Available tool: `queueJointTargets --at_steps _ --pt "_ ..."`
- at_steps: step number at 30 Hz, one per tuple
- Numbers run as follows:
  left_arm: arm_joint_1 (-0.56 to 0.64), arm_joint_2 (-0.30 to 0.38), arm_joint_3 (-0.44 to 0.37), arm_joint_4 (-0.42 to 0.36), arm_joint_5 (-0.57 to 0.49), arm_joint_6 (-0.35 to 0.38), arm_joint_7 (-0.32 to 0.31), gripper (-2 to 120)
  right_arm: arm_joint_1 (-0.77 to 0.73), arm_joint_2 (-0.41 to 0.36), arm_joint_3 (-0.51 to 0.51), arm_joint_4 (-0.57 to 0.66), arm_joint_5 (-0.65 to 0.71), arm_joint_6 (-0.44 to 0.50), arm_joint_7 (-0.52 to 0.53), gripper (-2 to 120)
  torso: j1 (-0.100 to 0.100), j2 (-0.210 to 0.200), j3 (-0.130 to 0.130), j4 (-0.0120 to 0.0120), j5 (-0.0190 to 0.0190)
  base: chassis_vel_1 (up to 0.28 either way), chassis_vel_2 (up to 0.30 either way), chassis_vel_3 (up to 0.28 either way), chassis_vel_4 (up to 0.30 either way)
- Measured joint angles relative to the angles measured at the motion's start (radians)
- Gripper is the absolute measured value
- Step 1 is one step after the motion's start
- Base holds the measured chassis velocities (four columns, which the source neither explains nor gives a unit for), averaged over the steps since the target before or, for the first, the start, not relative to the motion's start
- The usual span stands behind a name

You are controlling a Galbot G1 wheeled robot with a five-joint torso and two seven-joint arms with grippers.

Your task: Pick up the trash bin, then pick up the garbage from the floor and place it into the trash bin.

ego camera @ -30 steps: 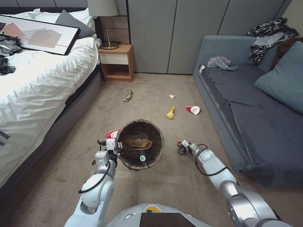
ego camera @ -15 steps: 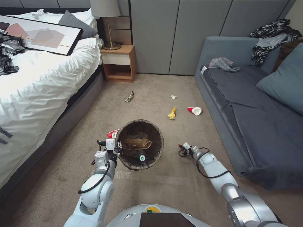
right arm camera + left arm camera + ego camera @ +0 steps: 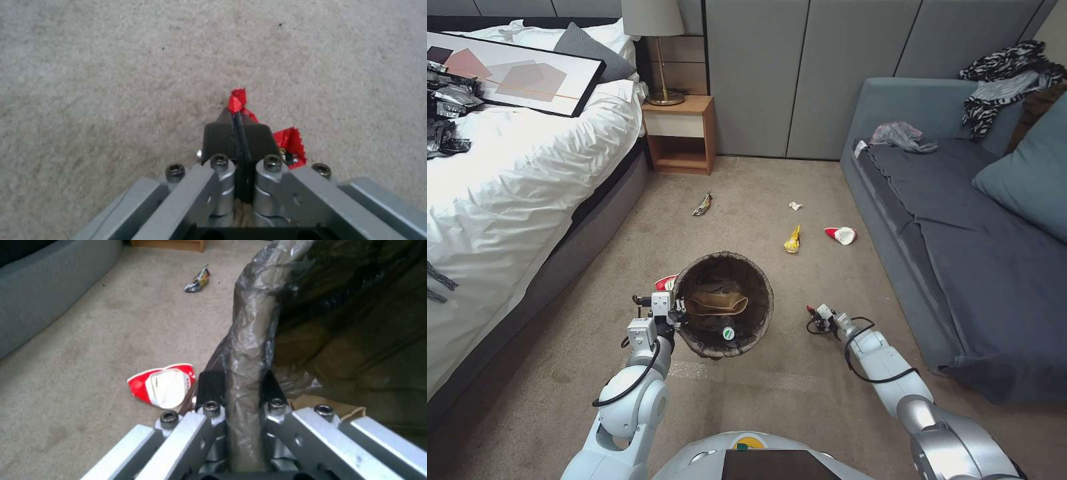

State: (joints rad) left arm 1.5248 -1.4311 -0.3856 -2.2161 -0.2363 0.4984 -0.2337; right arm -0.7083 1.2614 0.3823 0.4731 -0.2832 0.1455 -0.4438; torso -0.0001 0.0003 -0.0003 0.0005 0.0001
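Note:
The trash bin [image 3: 724,305], lined with a dark bag, hangs above the carpet; my left gripper [image 3: 672,312] is shut on its rim [image 3: 245,373]. Inside lie a brown paper piece [image 3: 716,303] and a bottle with a green cap [image 3: 727,331]. My right gripper [image 3: 815,315] is low to the right of the bin, shut on a red wrapper [image 3: 238,101]. Garbage on the floor: a crushed red-and-white cup [image 3: 162,389] beside the bin, a yellow wrapper [image 3: 792,241], another red-and-white cup [image 3: 842,234], a white wad [image 3: 794,206] and a dark wrapper [image 3: 702,204].
A bed with white bedding [image 3: 514,173] runs along the left. A grey sofa [image 3: 954,227] lines the right. A wooden nightstand [image 3: 681,133] with a lamp stands at the far wall. Open carpet lies between them.
The whole head view has shifted slightly, so the camera moved. My right gripper has come down a little and closed on the red wrapper. The left arm and bin keep their pose.

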Motion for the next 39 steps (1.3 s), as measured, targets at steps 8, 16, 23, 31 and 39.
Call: queueJointTargets --at_steps 8,16,23,31,39 --pt "-0.002 0.001 0.000 0.003 -0.001 0.000 0.000 2 -0.006 0.000 0.001 0.005 0.006 0.001 0.010 0 0.000 0.000 0.000 -0.0003 0.0000 0.000 0.000 0.000 0.000" --pt "-0.002 0.003 0.000 0.004 -0.002 -0.001 0.000 2 -0.016 0.000 0.002 0.022 0.021 0.009 0.029 0 0.000 0.000 0.000 -0.0004 0.0006 -0.009 -0.005 -0.001 0.000" --pt "-0.006 0.003 -0.003 0.015 -0.003 -0.002 0.001 2 -0.073 -0.003 0.015 0.118 0.073 0.081 0.107 0 0.000 -0.001 0.001 -0.0025 -0.0011 0.000 0.000 0.000 0.000" --pt "-0.012 0.004 0.001 0.038 -0.003 -0.007 0.003 2 -0.221 -0.012 0.060 0.426 0.222 0.106 0.170 0 0.000 -0.001 0.000 -0.0005 -0.0004 0.000 0.000 0.000 0.000" --pt "-0.012 0.005 0.010 0.061 0.002 -0.010 0.005 2 -0.356 0.003 0.136 0.914 0.463 0.228 0.185 0 0.000 -0.001 0.000 0.0000 -0.0002 0.000 0.000 0.000 0.000"
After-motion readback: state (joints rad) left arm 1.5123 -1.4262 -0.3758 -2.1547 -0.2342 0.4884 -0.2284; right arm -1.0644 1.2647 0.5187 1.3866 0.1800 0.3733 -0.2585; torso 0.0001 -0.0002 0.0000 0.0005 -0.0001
